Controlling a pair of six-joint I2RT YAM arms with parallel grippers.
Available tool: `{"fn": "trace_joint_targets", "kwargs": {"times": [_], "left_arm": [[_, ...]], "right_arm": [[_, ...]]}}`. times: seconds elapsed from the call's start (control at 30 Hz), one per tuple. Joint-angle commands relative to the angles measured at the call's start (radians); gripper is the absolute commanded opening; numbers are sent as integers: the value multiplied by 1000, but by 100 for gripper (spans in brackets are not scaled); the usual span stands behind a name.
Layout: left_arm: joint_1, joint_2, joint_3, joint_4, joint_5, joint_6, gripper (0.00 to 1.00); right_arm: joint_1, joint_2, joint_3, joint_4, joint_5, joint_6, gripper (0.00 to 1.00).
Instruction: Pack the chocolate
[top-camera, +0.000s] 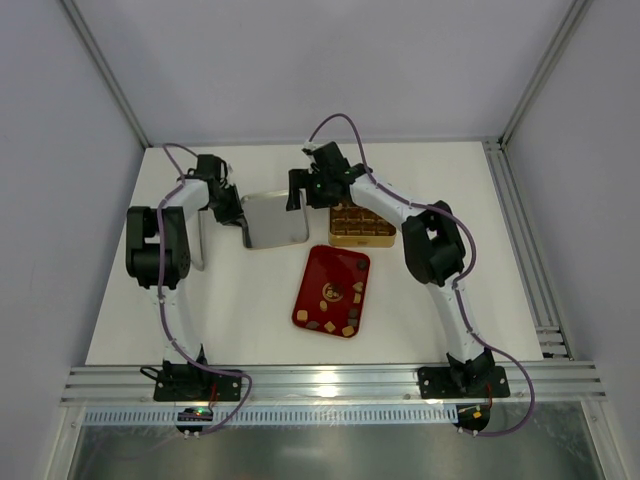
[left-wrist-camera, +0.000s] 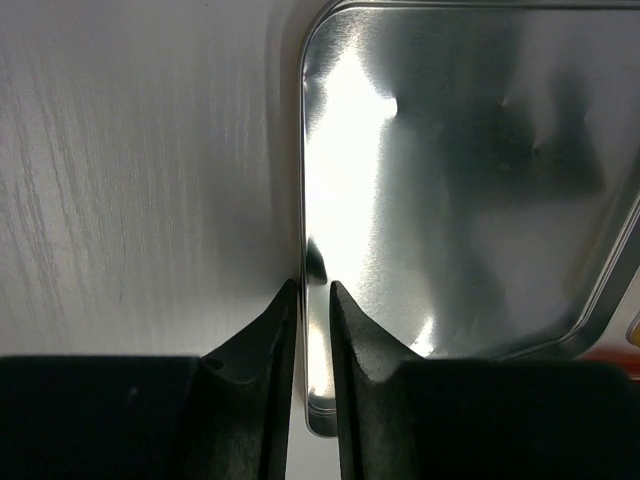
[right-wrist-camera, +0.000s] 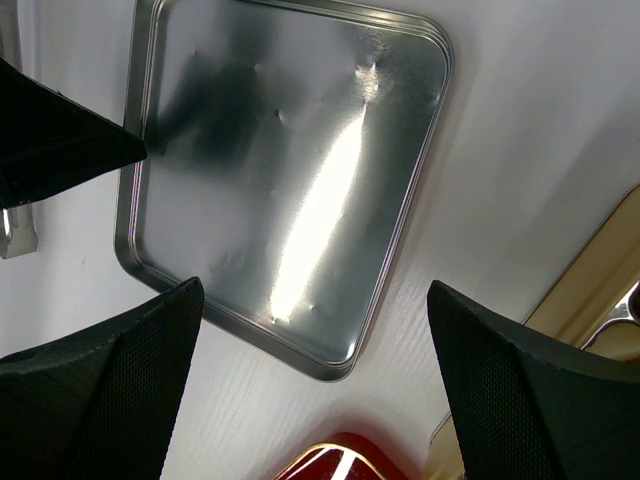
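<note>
Several small chocolate pieces (top-camera: 330, 296) are printed on the red lid (top-camera: 335, 268) at the table's middle. Beyond it stands the gold tin (top-camera: 362, 224) with gridded compartments. A silver lid (top-camera: 275, 220) lies flat, hollow side up, left of the tin. My left gripper (top-camera: 236, 214) is at the lid's left edge. In the left wrist view its jaws (left-wrist-camera: 312, 287) stand slightly apart astride the lid's (left-wrist-camera: 470, 170) upright wall. My right gripper (top-camera: 299, 190) hovers wide open over the lid's (right-wrist-camera: 280, 170) far right corner, holding nothing (right-wrist-camera: 315, 290). The red lid (right-wrist-camera: 335, 462) and tin (right-wrist-camera: 600, 285) show at that view's edges.
A narrow grey metal piece (top-camera: 198, 240) lies left of the lid, by the left arm. Aluminium rails run along the table's right side (top-camera: 520, 240) and its near edge (top-camera: 330, 382). White walls close in the back and sides.
</note>
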Motion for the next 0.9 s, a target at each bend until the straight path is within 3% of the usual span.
{"fn": "trace_joint_targets", "kwargs": {"times": [0.0, 0.2, 0.87], "left_arm": [[0, 16, -10, 2, -24, -4, 17], [-1, 39, -4, -18, -43, -1, 0], [63, 15, 7, -58, 132, -18, 0]], "right_arm": [[4, 4, 50, -1, -16, 3, 92], [4, 27, 73, -6, -32, 5, 92], [2, 71, 128, -51, -30, 2, 92]]}}
